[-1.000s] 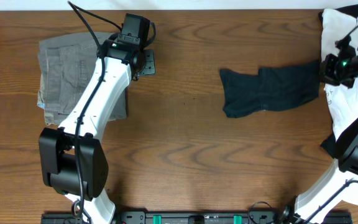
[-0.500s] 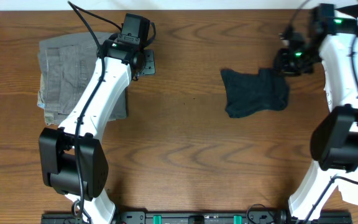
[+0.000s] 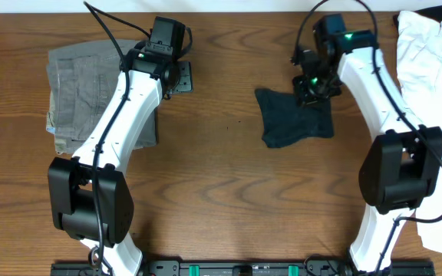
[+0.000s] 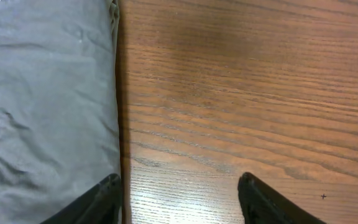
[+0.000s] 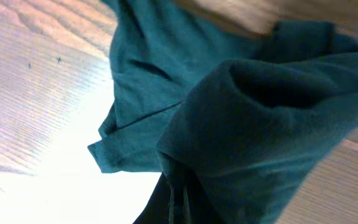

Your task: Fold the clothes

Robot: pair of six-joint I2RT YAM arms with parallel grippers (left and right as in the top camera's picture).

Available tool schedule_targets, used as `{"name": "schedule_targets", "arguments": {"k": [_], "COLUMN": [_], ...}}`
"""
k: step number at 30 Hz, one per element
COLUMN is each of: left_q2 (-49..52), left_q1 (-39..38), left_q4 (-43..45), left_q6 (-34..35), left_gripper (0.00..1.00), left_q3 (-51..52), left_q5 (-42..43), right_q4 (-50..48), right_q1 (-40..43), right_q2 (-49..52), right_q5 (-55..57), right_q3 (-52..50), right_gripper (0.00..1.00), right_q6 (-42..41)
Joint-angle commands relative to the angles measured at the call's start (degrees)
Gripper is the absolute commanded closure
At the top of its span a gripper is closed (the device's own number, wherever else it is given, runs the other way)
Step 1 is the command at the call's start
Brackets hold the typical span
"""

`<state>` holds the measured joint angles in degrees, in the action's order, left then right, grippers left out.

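A dark teal garment [image 3: 288,121] lies crumpled on the table right of centre; it fills the right wrist view [image 5: 241,106]. My right gripper [image 3: 313,86] is shut on its upper right edge and holds that part bunched up [image 5: 178,198]. My left gripper [image 3: 176,77] is open and empty, hovering at the right edge of a folded grey garment [image 3: 83,84]. In the left wrist view the open fingers [image 4: 179,199] straddle bare wood beside the grey cloth [image 4: 42,106].
A pile of white clothing [image 3: 433,69] lies at the far right edge of the wooden table [image 3: 221,192]. My left arm stretches over the grey garment's lower right part.
My right gripper has brought the dark teal garment's right end leftward over the rest, and the cloth has bunched up. The left arm has not moved.
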<state>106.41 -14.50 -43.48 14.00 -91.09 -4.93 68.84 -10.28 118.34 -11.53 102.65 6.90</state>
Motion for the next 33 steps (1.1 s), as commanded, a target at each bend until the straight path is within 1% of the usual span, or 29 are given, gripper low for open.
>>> {"name": "schedule_targets", "arguments": {"k": [1, 12, 15, 17, 19, 24, 27, 28, 30, 33], "left_q2": [0.7, 0.7, 0.7, 0.7, 0.7, 0.7, 0.8, 0.9, 1.3, 2.7], "left_q1": [0.1, 0.1, 0.1, 0.1, 0.1, 0.1, 0.1, 0.1, 0.1, 0.0], "left_q4": [-0.2, -0.2, -0.2, -0.1, 0.1, 0.5, 0.8, 0.8, 1.0, 2.6], "left_q6": [0.2, 0.3, 0.3, 0.3, 0.3, 0.3, 2.9, 3.7, 3.9, 4.0], "left_gripper": [0.43, 0.42, 0.62, 0.78, 0.85, 0.90, 0.94, 0.94, 0.94, 0.94], "left_q3": [0.8, 0.8, 0.8, 0.8, 0.8, 0.8, 1.0, 1.1, 1.1, 1.3], "left_q5": [-0.7, -0.7, -0.7, -0.7, -0.7, -0.7, -0.5, 0.7, 6.7, 21.2], "right_q4": [-1.0, -1.4, -2.0, -2.4, -2.6, -2.9, -4.0, -4.4, -4.7, -4.7], "right_q1": [-1.4, -3.5, -4.0, -4.4, -4.8, -5.4, -5.6, -5.6, -5.6, -5.5], "right_q2": [-0.7, -0.4, -0.3, -0.3, -0.3, -0.1, 0.0, 0.0, 0.0, 0.0], "right_q5": [0.4, 0.4, 0.3, 0.3, 0.2, 0.2, 0.2, 0.2, 0.2, 0.2], "right_q3": [-0.3, -0.6, -0.6, -0.6, -0.6, -0.7, -0.7, -0.7, -0.7, -0.7], "right_gripper": [0.99, 0.99, 0.99, 0.99, 0.99, 0.99, 0.99, 0.99, 0.99, 0.99], "right_q6": [-1.1, -2.6, -3.1, -3.6, -4.3, -6.3, -8.7, -9.5, -10.1, -10.1]}}
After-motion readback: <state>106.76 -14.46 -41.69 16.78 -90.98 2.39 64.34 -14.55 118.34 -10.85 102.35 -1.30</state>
